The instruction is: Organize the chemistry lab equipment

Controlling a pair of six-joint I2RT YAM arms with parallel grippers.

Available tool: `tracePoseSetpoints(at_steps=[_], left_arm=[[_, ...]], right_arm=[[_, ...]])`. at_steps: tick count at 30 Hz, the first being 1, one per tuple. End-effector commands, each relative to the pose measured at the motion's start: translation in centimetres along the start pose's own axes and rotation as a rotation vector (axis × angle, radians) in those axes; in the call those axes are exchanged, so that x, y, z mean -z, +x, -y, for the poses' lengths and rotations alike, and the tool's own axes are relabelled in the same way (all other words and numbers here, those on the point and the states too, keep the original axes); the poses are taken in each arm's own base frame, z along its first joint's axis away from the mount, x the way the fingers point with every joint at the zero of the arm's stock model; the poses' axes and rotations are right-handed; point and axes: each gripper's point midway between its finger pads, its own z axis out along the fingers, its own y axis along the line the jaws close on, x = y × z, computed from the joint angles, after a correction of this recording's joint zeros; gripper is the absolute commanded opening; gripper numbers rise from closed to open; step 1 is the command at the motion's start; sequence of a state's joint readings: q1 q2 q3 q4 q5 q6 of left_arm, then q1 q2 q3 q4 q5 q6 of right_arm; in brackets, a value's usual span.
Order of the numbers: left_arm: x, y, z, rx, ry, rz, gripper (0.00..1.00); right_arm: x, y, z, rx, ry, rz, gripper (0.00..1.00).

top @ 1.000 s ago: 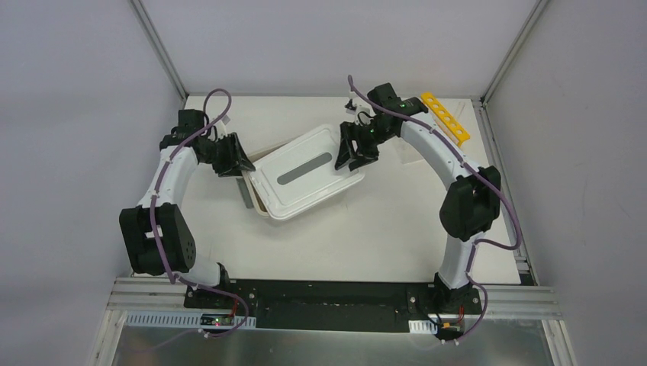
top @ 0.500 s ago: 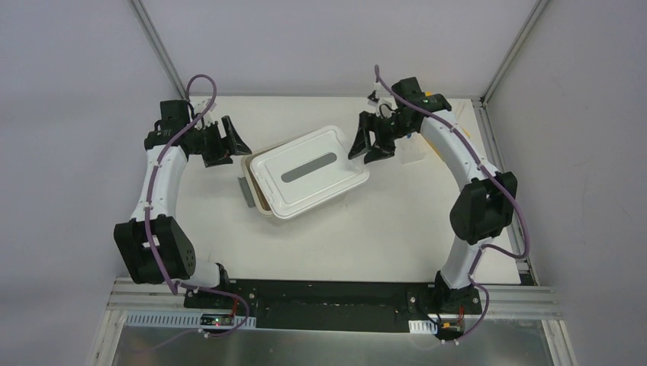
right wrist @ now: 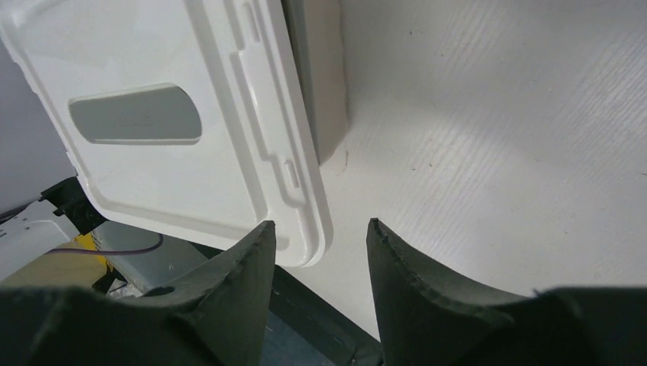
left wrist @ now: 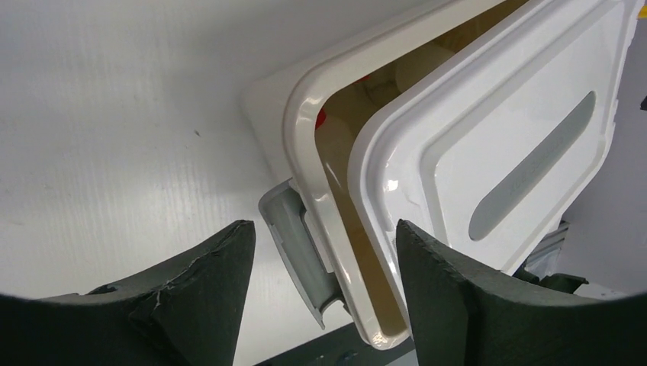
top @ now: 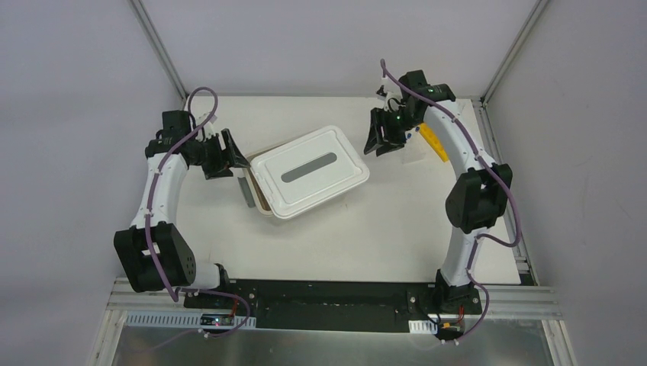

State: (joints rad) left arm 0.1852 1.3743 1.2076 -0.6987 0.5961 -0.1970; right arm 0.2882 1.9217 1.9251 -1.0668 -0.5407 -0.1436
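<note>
A: What is the biggest thing here?
B: The white table [top: 229, 122]. Two arms are fixed at its near edge, the left arm [top: 156, 198] and the right arm [top: 467, 171]. Both reach out toward the middle.
A: What is in the middle?
B: A cream bin [top: 256, 197]. A white lid [top: 309, 171] lies on top of it, but it is turned a bit, so it does not sit straight. At the left corner the bin is not covered.
A: Is a gripper holding the lid?
B: No. The left gripper [top: 236, 152] is just beside the bin's left corner. Its two fingers are spread apart and nothing is in them. The right gripper [top: 379, 142] is near the lid's far right corner and does not touch it. Its fingers are apart too, and they hold nothing.
A: Where are the lab things?
B: A yellow rack [top: 432, 142] lies at the far right of the table, under the right arm. The arm hides most of it. Close by is a clear thing [top: 413, 155]. I can't tell what it is.
A: Anything smaller?
B: A grey latch [left wrist: 294, 236] hangs on the bin's left side. From the left wrist you can peek through the gap into the bin. Some pale round things [left wrist: 435, 61] are in there, and one small red thing [left wrist: 322, 117]. I can't tell what they are.
</note>
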Motion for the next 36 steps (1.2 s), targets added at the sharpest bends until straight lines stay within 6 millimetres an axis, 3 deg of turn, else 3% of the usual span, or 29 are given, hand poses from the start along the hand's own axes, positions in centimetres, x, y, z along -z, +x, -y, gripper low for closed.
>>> tracePoseSetpoints(at_steps=[1,5,12,14,17,22,28,33,36], left_arm=[[-0.2,1.8,0.5,0.076,0.051,-0.049,0.67],[-0.5,2.0,1.7,0.101,0.134,-0.047,0.69],[-0.1,1.5,2.7,0.112,0.182,-0.009,0.74],[-0.4,1.5,2.6,0.124,0.185,-0.013,0.73],[-0.8,1.3,2.5,0.131,0.193,-0.011,0.72],[-1.3,0.7,2.2,0.132,0.187,-0.004,0.69],[-1.5,0.4,0.7,0.094,0.104,0.031,0.69],[-2.4,-0.3,-1.2,0.016,-0.026,0.052,0.64],[-3.2,-1.5,-1.4,-0.02,-0.047,0.049,0.61]], right_arm=[[-1.0,1.8,-0.7,0.006,-0.042,-0.079,0.48],[-2.1,2.8,-2.2,-0.031,-0.12,-0.121,0.39],[-3.0,2.5,-4.2,-0.077,-0.19,-0.112,0.29],[-3.3,2.5,-4.7,-0.084,-0.199,-0.109,0.22],[-3.9,2.5,-5.1,-0.104,-0.202,-0.11,0.17],[-4.8,2.4,-4.7,-0.174,-0.162,-0.102,0.0],[-5.0,2.1,-3.6,-0.218,-0.099,-0.079,0.02],[-3.8,1.0,-3.5,-0.167,-0.089,-0.035,0.32],[-3.1,0.3,-3.0,-0.122,-0.069,-0.016,0.38]])
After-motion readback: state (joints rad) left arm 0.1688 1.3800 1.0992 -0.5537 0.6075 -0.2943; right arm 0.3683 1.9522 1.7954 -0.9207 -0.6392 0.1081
